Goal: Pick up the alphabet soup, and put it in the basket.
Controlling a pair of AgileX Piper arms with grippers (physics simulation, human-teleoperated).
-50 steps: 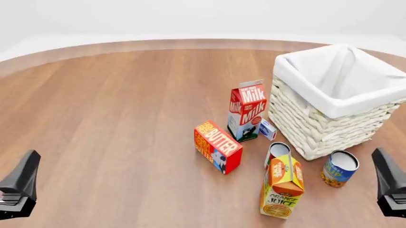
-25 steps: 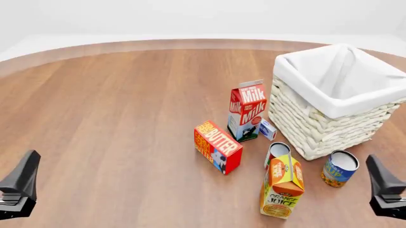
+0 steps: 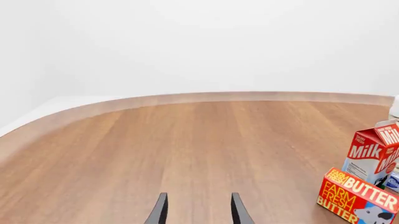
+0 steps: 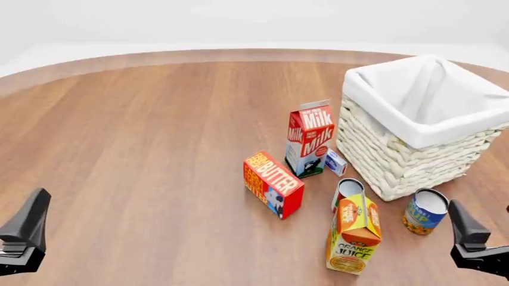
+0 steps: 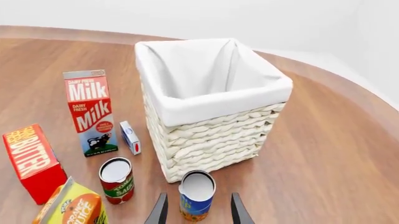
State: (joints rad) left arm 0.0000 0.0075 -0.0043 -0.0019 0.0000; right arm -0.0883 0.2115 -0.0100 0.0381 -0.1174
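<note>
The alphabet soup (image 4: pixel 425 211) is a small blue-labelled can with an orange-yellow band. It stands upright on the table just in front of the basket (image 4: pixel 397 161), a big white wicker one with a cloth liner. My right gripper (image 4: pixel 469 238) hangs open, low at the right, close beside the can and not touching it. In the right wrist view the alphabet soup (image 5: pixel 197 185) sits ahead, between the lines of the open right gripper (image 5: pixel 198 198), with the basket (image 5: pixel 212 135) behind. My left gripper (image 4: pixel 24 235) is open at the far left, holding nothing, and the left gripper (image 3: pixel 198 200) faces bare wood.
A red-and-white can (image 4: pixel 347 192) and an orange juice carton (image 4: pixel 353 235) stand just left of the soup. A butter box (image 4: pixel 272 183), a milk carton (image 4: pixel 309 140) and a small blue-white box (image 4: pixel 335 162) are near the basket's left side.
My right gripper has moved left and forward, closer to the soup can. The left gripper and all objects have stayed put.
</note>
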